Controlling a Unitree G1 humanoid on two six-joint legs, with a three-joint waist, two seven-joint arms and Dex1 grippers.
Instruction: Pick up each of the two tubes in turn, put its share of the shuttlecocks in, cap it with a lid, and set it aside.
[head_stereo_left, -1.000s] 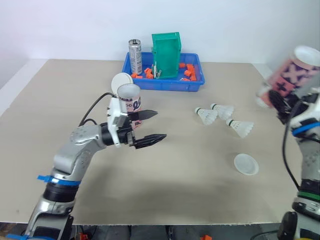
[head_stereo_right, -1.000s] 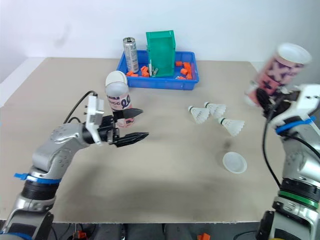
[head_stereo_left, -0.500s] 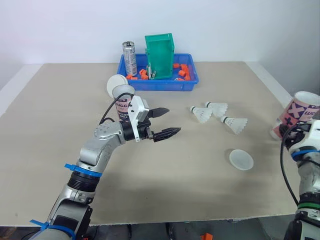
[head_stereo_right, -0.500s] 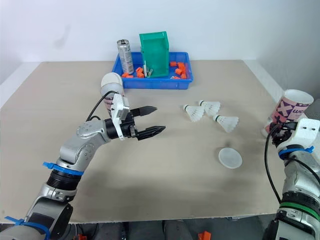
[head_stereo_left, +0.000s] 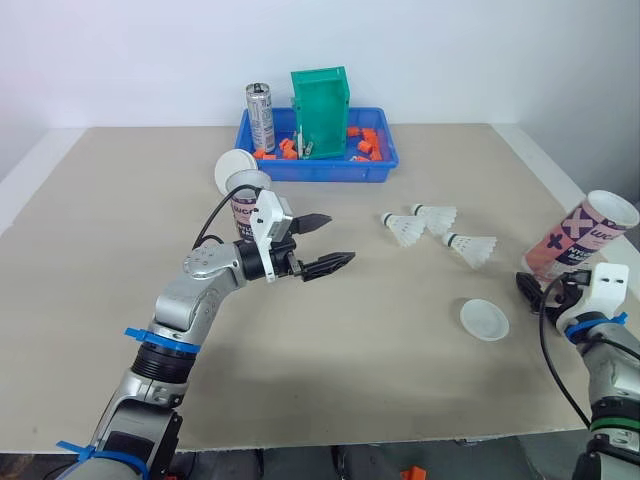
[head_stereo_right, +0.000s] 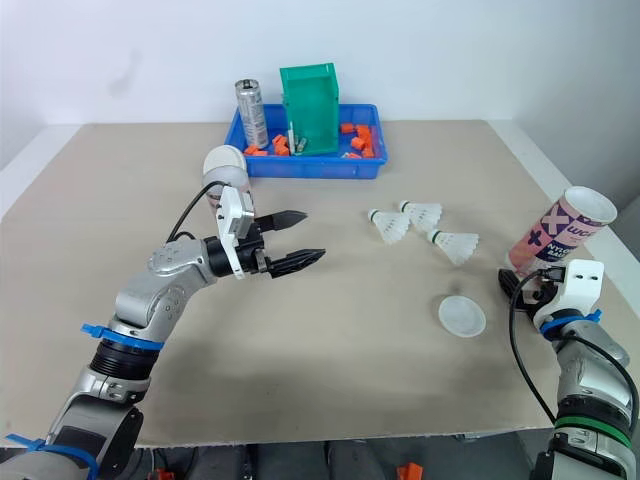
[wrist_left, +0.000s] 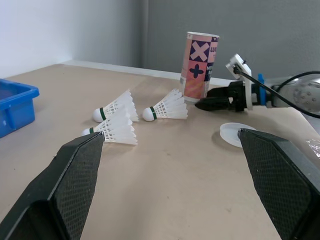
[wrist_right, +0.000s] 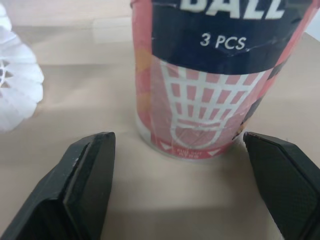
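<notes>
Lit brightly and evenly from above, with only faint, soft-edged shadows on the beige table (head_stereo_left: 120, 200) beneath the shuttlecocks (head_stereo_left: 408, 230) and the loose lid (head_stereo_left: 484, 320), and the back wall (head_stereo_left: 150, 50) washed pale and flat.

tube (wrist_right: 210, 100) reading BALL, 3 PCS

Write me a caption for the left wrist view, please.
Open left gripper faces three shuttlecocks, a lid and the tube by the right gripper.
</notes>
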